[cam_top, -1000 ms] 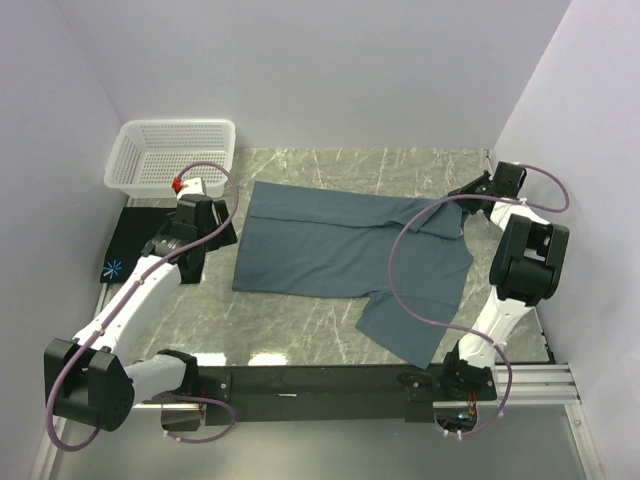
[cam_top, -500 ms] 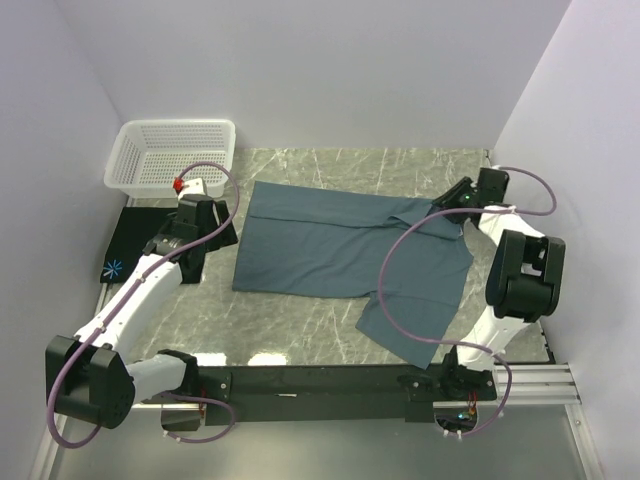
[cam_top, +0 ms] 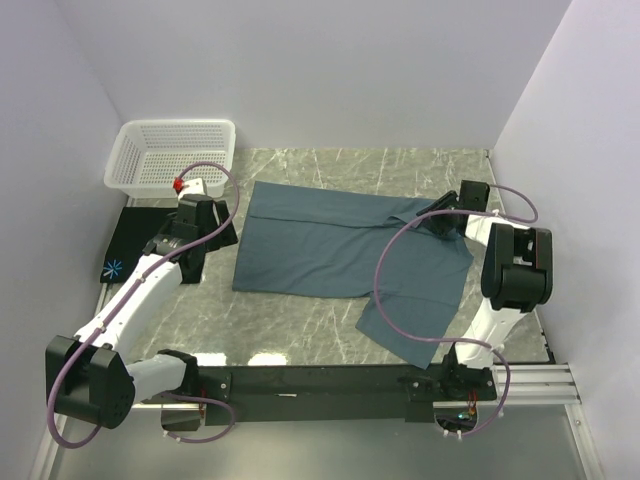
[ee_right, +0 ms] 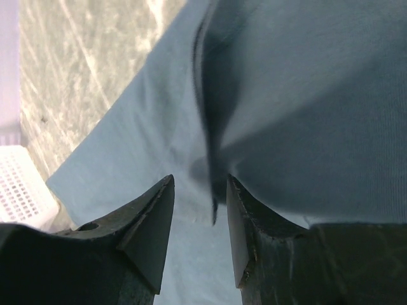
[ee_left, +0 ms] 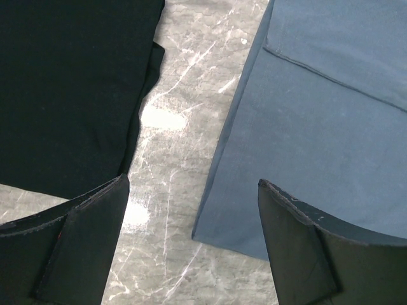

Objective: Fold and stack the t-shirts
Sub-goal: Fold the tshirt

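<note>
The slate-blue t-shirt (cam_top: 330, 250) lies spread across the middle of the marble table; its right sleeve area is bunched near my right gripper (cam_top: 446, 208). In the right wrist view the right gripper (ee_right: 200, 178) is open, its jaws a little apart, with a folded edge of the blue shirt (ee_right: 305, 95) hanging between them. The black t-shirt (cam_top: 130, 240) with its light-blue starburst lies folded at the left. My left gripper (cam_top: 216, 234) is open and empty. It hovers (ee_left: 191, 184) over bare marble between the black shirt (ee_left: 63, 82) and a corner of the blue shirt (ee_left: 331, 95).
A white lattice basket (cam_top: 175, 150) stands at the back left, just behind the black shirt; a corner of it shows in the right wrist view (ee_right: 19, 184). Walls close in the table on the left, back and right. The arm bases sit on a black rail (cam_top: 320, 380) at the near edge.
My right gripper has moved left and lower, towards the blue shirt's bunched sleeve. The left arm has not moved.
</note>
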